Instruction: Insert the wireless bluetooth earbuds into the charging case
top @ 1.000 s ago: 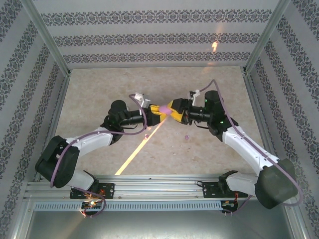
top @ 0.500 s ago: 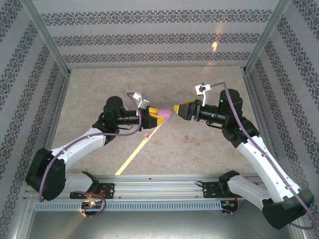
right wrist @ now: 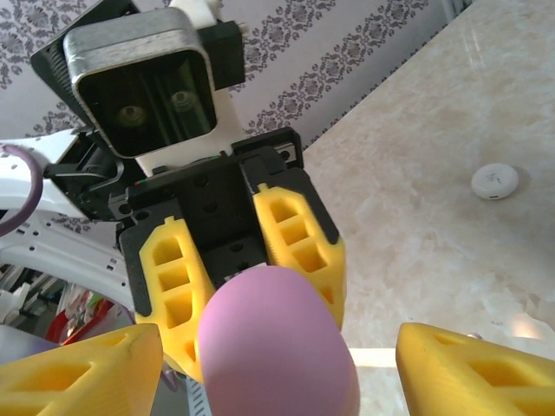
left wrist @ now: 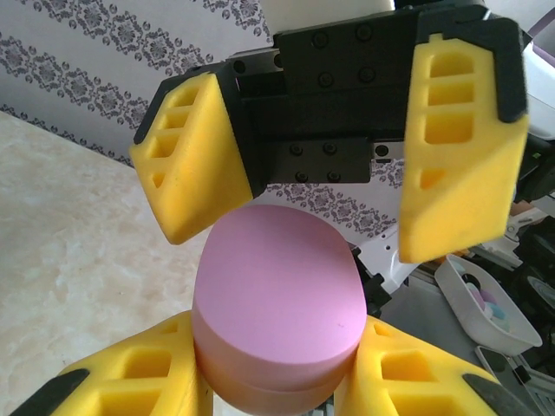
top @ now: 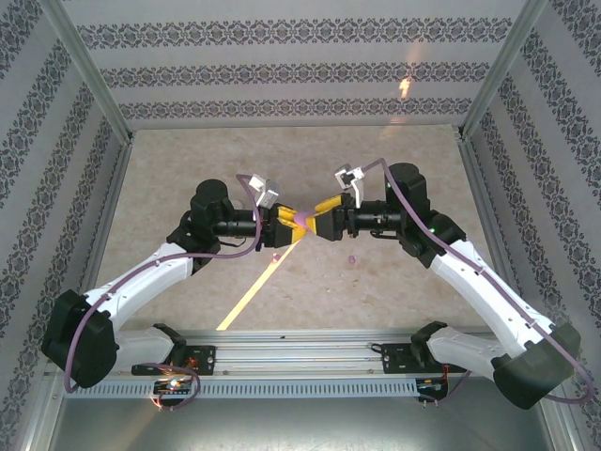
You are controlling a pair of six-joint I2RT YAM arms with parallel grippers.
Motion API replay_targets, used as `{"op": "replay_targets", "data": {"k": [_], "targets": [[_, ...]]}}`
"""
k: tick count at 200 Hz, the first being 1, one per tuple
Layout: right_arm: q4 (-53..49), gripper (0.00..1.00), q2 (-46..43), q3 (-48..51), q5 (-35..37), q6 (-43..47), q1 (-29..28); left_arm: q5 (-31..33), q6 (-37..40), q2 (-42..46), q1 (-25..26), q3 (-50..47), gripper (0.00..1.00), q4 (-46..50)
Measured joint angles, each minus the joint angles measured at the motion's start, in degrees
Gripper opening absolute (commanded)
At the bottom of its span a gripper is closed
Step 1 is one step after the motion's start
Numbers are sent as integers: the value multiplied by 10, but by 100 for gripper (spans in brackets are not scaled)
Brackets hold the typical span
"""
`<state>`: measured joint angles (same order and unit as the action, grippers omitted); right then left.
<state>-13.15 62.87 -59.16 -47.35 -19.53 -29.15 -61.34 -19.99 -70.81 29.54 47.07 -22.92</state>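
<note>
The left gripper [top: 287,222] is reaching in from the left above the table [top: 188,169] and is pinching the pink case [left wrist: 277,312] between its two yellow fingers [left wrist: 130,381]. The jaws are standing only as wide as the case. In the left wrist view the case is sticking out past the fingertips, and a seam is running round it close to the fingers. The right gripper [top: 317,224] is coming in nose to nose from the right with its two yellow fingers [right wrist: 473,373] spread wide and gripping nothing. In the right wrist view the free end of the case is sitting between them, with air showing on both sides. I cannot tell whether either finger is touching it. Counted, one pink case is being held up off the table. In the top view two purple earbuds are lying on the table below the grippers. The left earbud [top: 275,256] is sitting just beside a yellow stripe [top: 254,293], and the right earbud [top: 352,258] is lying well apart from it, under the right arm. One small white round piece [right wrist: 495,180] is resting on the table in the right wrist view, too small for me to tell what it is.
</note>
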Motion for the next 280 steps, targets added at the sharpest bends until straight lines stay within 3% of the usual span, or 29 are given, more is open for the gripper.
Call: {"op": "replay_targets", "data": {"k": [34, 75, 123, 174, 261, 280], "targets": [[-2, 63, -2, 0, 1, 19, 0, -8, -14, 0, 0, 2, 5, 0], [-2, 70, -18, 0, 6, 38, 0, -14, -26, 0, 0, 2, 5, 0], [-10, 67, -19, 0, 7, 60, -9, -18, -33, -3, 0, 3, 5, 0], [-21, 69, -18, 1, 13, 78, -11, -22, -45, -7, 0, 12, 5, 0], [-25, 47, -15, 1, 19, 90, -11, -30, -58, -15, 0, 22, 5, -2], [-24, 47, -15, 1, 19, 87, -9, -31, -58, -16, 0, 22, 5, -2]]}}
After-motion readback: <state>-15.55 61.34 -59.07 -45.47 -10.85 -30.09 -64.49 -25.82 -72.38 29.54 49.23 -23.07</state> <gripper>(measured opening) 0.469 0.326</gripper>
